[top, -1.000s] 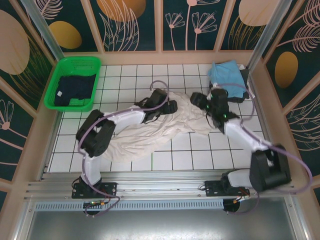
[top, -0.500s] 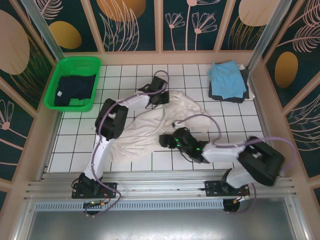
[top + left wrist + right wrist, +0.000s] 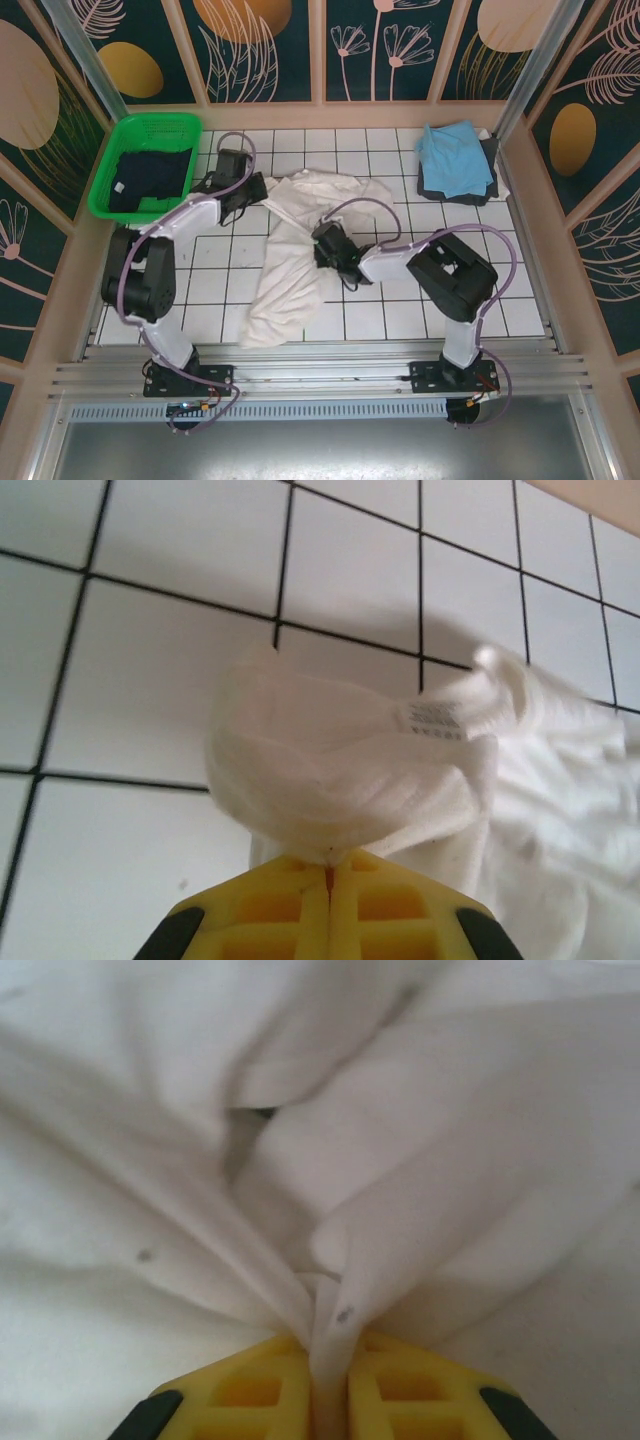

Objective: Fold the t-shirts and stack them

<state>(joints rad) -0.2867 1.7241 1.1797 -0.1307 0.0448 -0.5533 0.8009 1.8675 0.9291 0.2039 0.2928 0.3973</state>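
A small white sewn label (image 3: 436, 718) sits in the bunched collar of the cream-white t-shirt (image 3: 300, 255). It carries a few lines of tiny grey print, too fine to read. A white tag (image 3: 118, 187) on the dark navy t-shirt (image 3: 150, 178) is likewise illegible. The cream-white t-shirt is soft, plain and heavily creased. It lies unfolded across the middle of the white tiled table (image 3: 400, 310) as a long rumpled band running from about 12 o'clock down towards 7 o'clock, wider at its far end. In the left wrist view, the left gripper (image 3: 328, 858) has its yellow fingers (image 3: 270, 905) pressed together on a wad of that cloth. The wad mushrooms out at 12 o'clock from the tips and trails off towards 3 o'clock. From above, this left gripper (image 3: 257, 188) holds the shirt's far corner at roughly 11 o'clock. The right gripper (image 3: 330, 1350) is clamped on a thin upright fold, with pleats fanning away towards 10 and 2 o'clock. In the overhead view, the right gripper (image 3: 322, 243) sits on the middle of the band. The light blue t-shirt (image 3: 455, 160) lies folded on top of the dark grey t-shirt (image 3: 488, 152) at 2 o'clock, well apart from both grippers. The dark navy t-shirt is crumpled inside the green mesh basket (image 3: 150, 122) at 10 o'clock.
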